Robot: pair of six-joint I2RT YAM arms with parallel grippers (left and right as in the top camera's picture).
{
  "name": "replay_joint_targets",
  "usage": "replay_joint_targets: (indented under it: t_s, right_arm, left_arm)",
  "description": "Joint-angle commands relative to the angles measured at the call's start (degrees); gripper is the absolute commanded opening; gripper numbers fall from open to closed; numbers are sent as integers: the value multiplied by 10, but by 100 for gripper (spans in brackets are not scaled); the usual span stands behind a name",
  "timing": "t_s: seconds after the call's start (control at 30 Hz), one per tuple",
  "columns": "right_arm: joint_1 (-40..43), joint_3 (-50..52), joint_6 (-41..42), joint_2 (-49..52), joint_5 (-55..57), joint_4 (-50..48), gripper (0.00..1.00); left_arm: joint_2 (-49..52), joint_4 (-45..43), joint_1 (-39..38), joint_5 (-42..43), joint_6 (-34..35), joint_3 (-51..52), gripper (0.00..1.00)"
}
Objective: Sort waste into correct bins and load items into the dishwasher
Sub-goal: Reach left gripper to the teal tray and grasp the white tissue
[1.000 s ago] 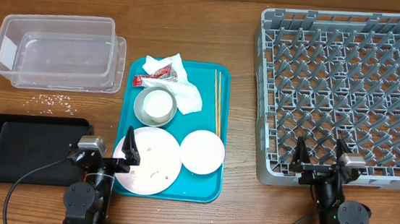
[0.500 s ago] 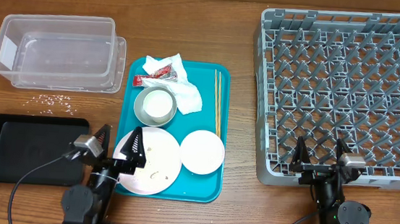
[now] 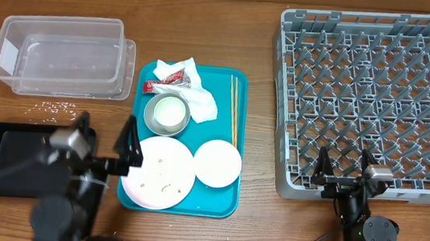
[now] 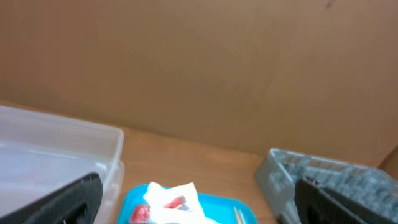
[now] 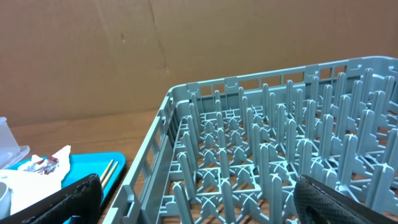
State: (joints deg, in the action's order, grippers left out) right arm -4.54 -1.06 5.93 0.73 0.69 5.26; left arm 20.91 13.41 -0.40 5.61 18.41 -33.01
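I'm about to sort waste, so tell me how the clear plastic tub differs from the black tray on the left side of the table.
The clear tub is see-through with tall walls; the black tray is opaque and shallow. The tub sits farther back, the tray nearer the front. Both are rectangular with rounded corners, left of the teal tray.

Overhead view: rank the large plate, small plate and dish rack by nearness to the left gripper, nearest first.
From the left gripper:
1. Large plate, just to its right, on the teal tray.
2. Small plate, farther right on the same tray.
3. Dish rack, at the table's far right.
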Motion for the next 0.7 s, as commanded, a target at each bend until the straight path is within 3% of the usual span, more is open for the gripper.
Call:
replay_joint_targets:
  t_s: [0.0,0.17,0.3,0.43,0.53,0.67]
  right_arm:
    - [2,6,-2,-6,5,-5,100]
    - [2,6,-2,-6,5,-5,100]
    - [2,6,-2,-6,5,-5,100]
    - [2,6,-2,-6,5,-5,100]
    - [2,6,-2,-6,5,-5,100]
    - [2,6,-2,-6,5,-5,100]
  left_arm:
    - [173,119,-3,-16,-97,-190,100]
    - [469,451,-3,50,-212,-557,100]
    - [650,604,-3,92,-184,-784,100]
    - [752,629,-6,133,-149,-874,100]
    - [806,623,-12,102,-74,-879,100]
    - [872,628,-16,108,-25,-878,100]
